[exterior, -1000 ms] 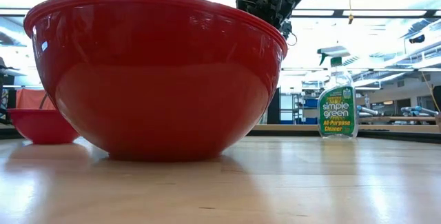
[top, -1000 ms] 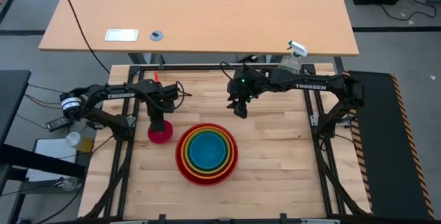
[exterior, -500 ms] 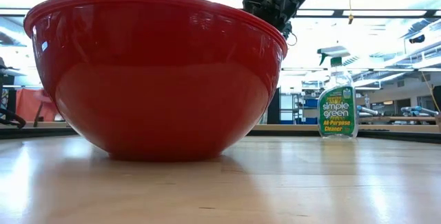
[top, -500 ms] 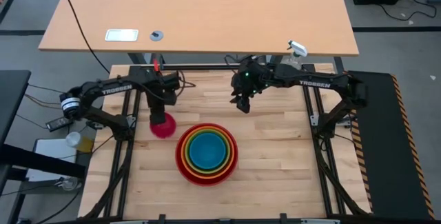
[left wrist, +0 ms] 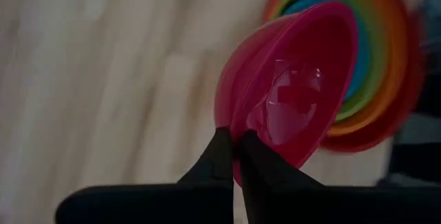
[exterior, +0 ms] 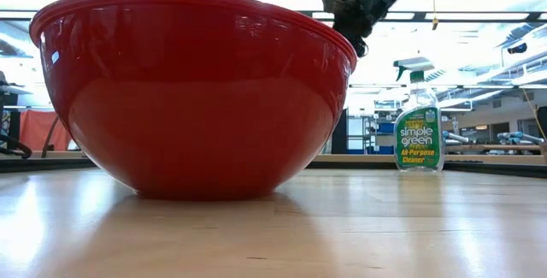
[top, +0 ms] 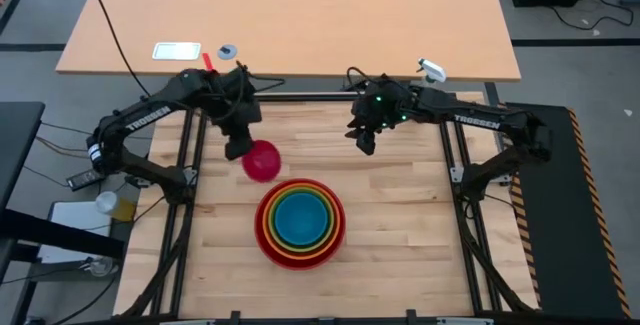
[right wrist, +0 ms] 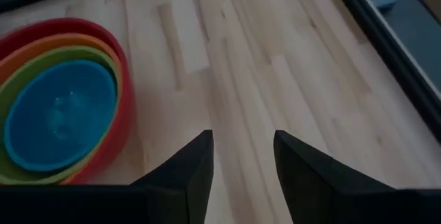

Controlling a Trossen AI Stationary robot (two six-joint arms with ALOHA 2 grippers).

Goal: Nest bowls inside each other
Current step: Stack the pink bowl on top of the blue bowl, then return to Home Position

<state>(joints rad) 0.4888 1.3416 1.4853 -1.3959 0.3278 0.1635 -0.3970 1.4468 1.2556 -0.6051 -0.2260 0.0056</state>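
Pink bowl: the smallest bowl, magenta-pink (top: 262, 160), hangs above the counter, tipped on its side, gripped at its rim by the left fingers (left wrist: 227, 156).
Left fingers: closed tight on the pink bowl's rim, one on each side of the wall; in the left wrist view the bowl (left wrist: 296, 86) stands straight out beyond the fingertips.
Left gripper: the left gripper (top: 238, 149) is raised over the counter, with the nested stack lying just beyond the bowl it holds.
Nested stack: red bowl (top: 268, 240) outermost, then orange bowl (top: 330, 233), green bowl (top: 275, 201) and blue bowl (top: 300, 221) innermost, all seated one inside another on the counter.
Stack from the low view: only the red bowl's outer wall (exterior: 197, 107) shows, filling most of the picture.
Right fingers: the right fingers (right wrist: 196, 165) stand apart with nothing between them; bare counter shows in the gap.
Right gripper: the right gripper (top: 364, 145) hangs in the air, well apart from the stack, which lies off to one side of its fingers.
Counter: pale wooden counter (top: 400, 225) carrying the stack.
Spray bottle: a green cleaner bottle (exterior: 419, 124) stands upright at the counter's far edge, well away from both sets of fingers.
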